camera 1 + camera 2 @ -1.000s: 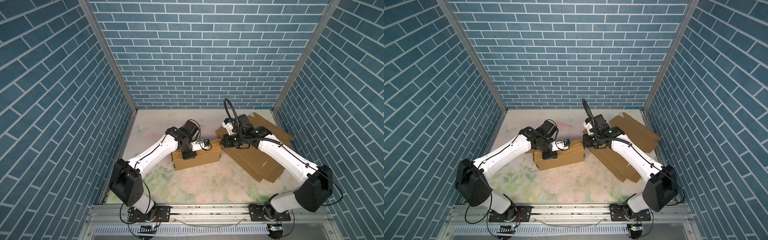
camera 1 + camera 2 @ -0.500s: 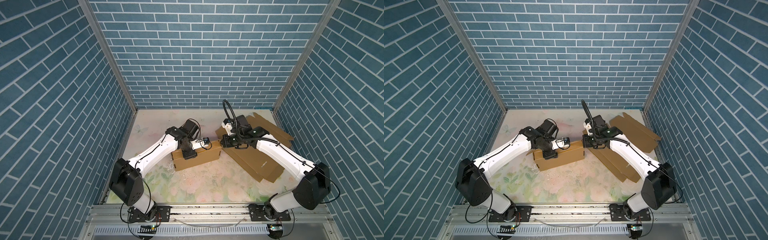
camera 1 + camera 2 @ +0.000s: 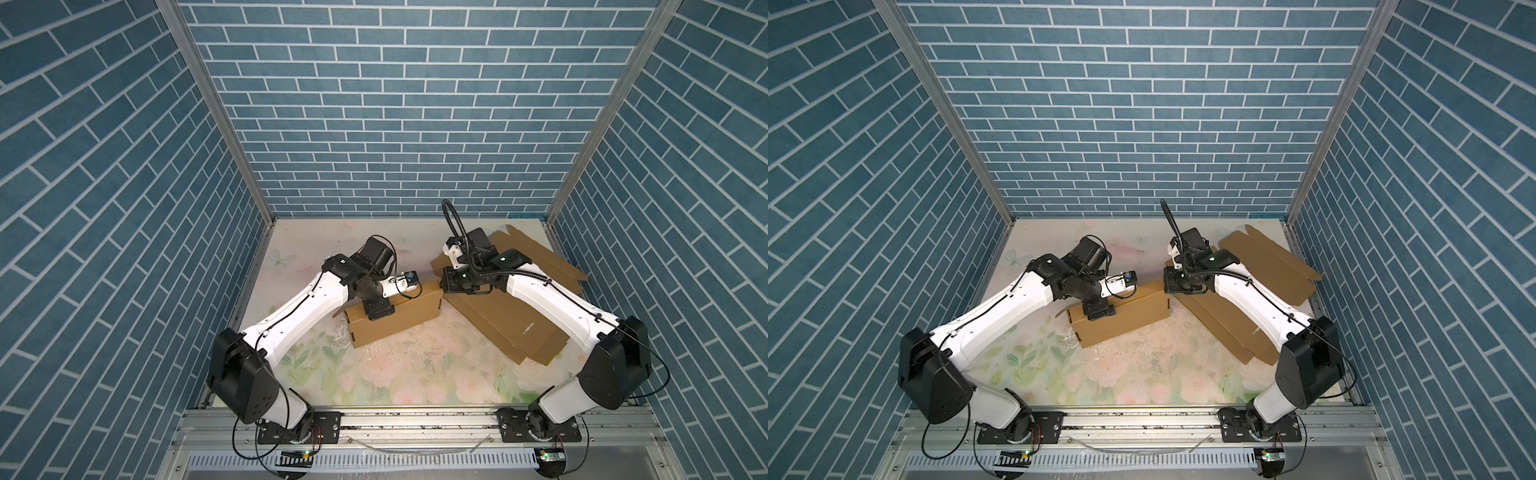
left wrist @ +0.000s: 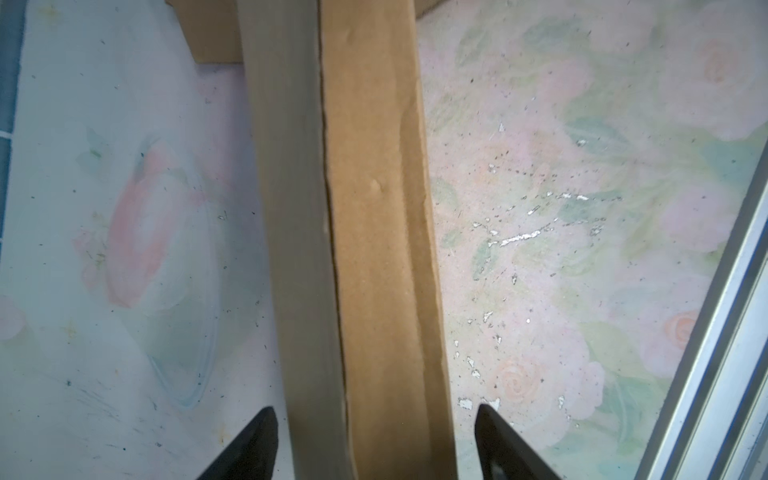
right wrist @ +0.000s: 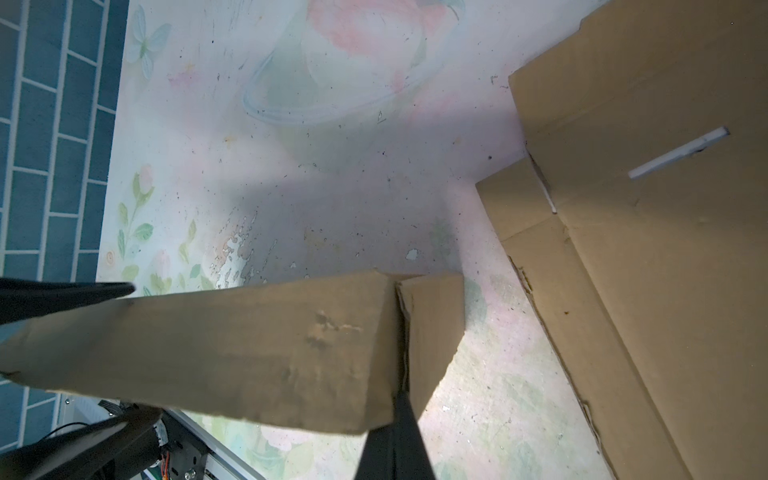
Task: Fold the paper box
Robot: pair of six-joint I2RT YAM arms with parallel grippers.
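One folded-up paper box point(image 3: 395, 320) stands at the centre of the frame in both top views. Flat cardboard sheets: two patches show, a far sheet point(image 3: 552, 266) at centre right and a near sheet point(image 3: 498, 328) below it; whether the near one is a single sheet or a stack cannot be told. Arms: two, the left arm point(image 3: 299, 307) and the right arm point(image 3: 548, 303). Claws: two, the left claw point(image 3: 379, 311) and the right claw point(image 3: 448, 286). One flowered surface point(image 3: 395, 374). Brick walls: three, the back wall point(image 3: 395, 104), the left-side wall point(image 3: 104, 208) and the right-side wall point(image 3: 685, 208).
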